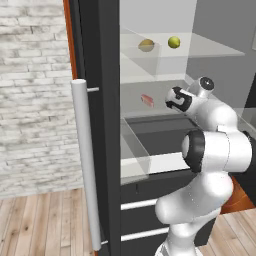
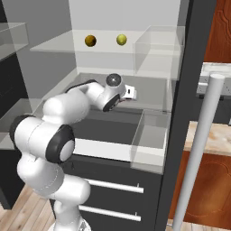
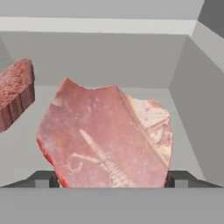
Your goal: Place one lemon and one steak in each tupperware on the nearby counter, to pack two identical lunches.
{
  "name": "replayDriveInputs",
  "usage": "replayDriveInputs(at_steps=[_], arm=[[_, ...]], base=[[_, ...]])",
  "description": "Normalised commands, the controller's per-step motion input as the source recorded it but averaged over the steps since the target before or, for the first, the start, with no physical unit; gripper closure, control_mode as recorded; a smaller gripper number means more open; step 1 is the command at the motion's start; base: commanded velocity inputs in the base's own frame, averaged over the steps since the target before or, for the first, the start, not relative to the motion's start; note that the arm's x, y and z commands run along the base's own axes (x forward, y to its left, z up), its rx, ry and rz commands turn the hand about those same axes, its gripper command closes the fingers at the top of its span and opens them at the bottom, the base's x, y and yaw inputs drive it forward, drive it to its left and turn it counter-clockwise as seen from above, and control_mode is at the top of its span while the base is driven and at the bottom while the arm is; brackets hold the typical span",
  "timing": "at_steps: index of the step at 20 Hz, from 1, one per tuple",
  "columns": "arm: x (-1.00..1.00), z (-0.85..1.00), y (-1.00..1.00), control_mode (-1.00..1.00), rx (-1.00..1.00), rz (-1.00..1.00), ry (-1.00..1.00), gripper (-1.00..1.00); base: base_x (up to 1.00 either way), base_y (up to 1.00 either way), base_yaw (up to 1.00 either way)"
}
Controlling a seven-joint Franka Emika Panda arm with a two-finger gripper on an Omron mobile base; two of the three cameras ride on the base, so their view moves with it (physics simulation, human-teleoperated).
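Two lemons on upper fridge shelf in left base view: dull orange one (image 1: pixel 146 45) at left, bright yellow-green one (image 1: pixel 173 42) to its right, apart from each other. One steak (image 1: pixel 147 100) on the shelf below, pink-red, lying just beside the gripper (image 1: pixel 167 99), on its left. Arm reaches in from lower right, wrist bent toward the steak. Fridge door (image 1: pixel 97 125) open at left, w/ steel bar handle (image 1: pixel 86 160).

Right base view: same two lemons, orange (image 2: pixel 90 40) left, yellow-green (image 2: pixel 121 39) right, on the glass shelf. Hand reaches over the lower shelf; gripper end (image 2: pixel 131 92) pale, pointing right. Fingers too small to read here. Clear bin (image 2: pixel 151 140) below, at right. Counter (image 2: pixel 216 137) at far right, beyond the door edge.

Hand view: big steak slab (image 3: pixel 105 140) dead centre, between both finger tips; left tip (image 3: pixel 43 180) and right tip (image 3: pixel 177 179) flank its lower edges, touching or v. near. Claw apart, width of the slab; firm clamp – cannot tell. 2nd steak (image 3: pixel 15 92) at upper left, apart from the first.
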Motion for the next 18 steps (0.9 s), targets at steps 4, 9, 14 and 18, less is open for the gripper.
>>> replayDriveInputs(at_steps=[4,9,14,18], arm=[[-1.00,0.65,0.03,-1.00,-0.05,0.17,-0.04,1.00],[-1.00,0.11,0.47,-1.00,-0.13,0.19,0.02,1.00],[-1.00,0.15,0.50,-1.00,-0.16,0.13,0.02,1.00],[-0.97,0.50,0.04,-1.00,-0.11,0.10,-0.02,1.00]], base=[[0.00,0.00,0.00],[0.00,0.00,0.00],[0.00,0.00,0.00],[0.00,0.00,0.00]])
